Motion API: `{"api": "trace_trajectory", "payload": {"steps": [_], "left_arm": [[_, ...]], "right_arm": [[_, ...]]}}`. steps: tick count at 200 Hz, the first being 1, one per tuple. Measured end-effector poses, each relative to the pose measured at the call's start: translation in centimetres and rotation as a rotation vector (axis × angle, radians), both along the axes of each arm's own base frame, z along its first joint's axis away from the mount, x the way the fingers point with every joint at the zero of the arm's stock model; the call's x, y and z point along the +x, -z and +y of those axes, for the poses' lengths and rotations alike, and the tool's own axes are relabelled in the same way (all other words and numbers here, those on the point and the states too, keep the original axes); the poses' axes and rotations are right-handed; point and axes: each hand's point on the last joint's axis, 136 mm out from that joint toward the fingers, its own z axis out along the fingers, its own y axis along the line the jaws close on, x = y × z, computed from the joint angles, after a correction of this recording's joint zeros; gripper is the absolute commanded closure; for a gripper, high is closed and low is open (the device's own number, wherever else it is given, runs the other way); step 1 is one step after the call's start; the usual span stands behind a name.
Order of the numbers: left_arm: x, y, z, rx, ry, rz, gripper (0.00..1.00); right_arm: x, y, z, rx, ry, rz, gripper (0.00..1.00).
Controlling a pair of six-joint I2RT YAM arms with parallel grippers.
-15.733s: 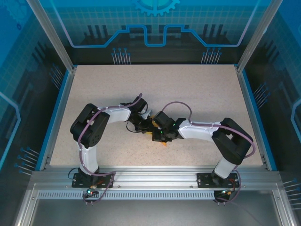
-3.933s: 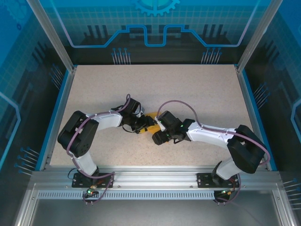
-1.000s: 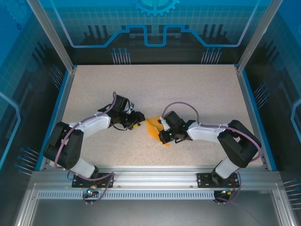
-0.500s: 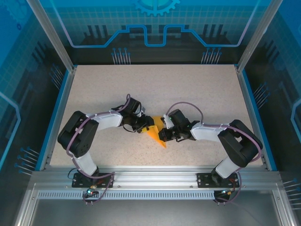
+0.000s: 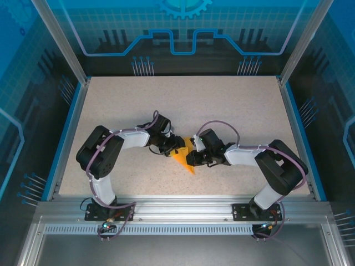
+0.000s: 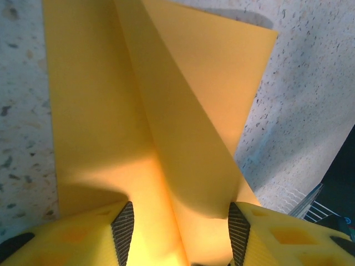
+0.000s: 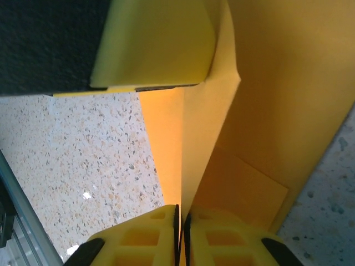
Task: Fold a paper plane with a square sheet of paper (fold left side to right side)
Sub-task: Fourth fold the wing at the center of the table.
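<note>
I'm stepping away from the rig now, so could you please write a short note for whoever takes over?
Left gripper: open, its fingers either side of a raised fold of the paper, not pinching it.
Right gripper: shut on an edge of the paper.
Paper: mid-table, between the two grippers, one flap standing up.
Done: several creases are in, and the sheet narrows to a point.
To do: flatten the raised flap and finish the folds. It is not yet a finished plane.
</note>
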Motion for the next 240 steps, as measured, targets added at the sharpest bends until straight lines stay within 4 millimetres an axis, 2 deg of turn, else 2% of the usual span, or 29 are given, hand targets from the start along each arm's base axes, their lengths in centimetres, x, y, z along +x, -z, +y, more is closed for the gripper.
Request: {"api": "trace_trajectory", "payload": {"steps": [45,81,116,155,181,207,240], "left_arm": [[0.5,-0.1,-0.3,0.0,0.001,0.0,0.45],[0.5,0.0,-0.3,0.005,0.001,0.008,0.45],[0.5,0.0,-0.3,0.008,0.002,0.013,0.45],[0.5,0.0,-0.3,0.01,0.001,0.016,0.45],[0.4,0.0,-0.3,0.011,0.002,0.016,0.45],[0.4,0.0,-0.3,0.013,0.001,0.015,0.45],[0.5,0.0,-0.3,0.013,0.001,0.015,0.45]], "right_arm": [[0.2,0.0,0.0,0.004,0.003,0.0,0.85],[0.1,0.1,0.0,0.005,0.004,0.006,0.7],[0.2,0.0,-0.5,0.014,0.018,0.009,0.61],[0.6,-2.0,-1.6,0.062,0.045,-0.029,0.49],[1.5,-3.2,-2.6,0.098,0.088,-0.049,0.49],[1.7,-3.5,-2.4,0.124,0.094,-0.04,0.5],[1.7,-2.1,-1.9,0.126,0.098,0.014,0.55]]}}
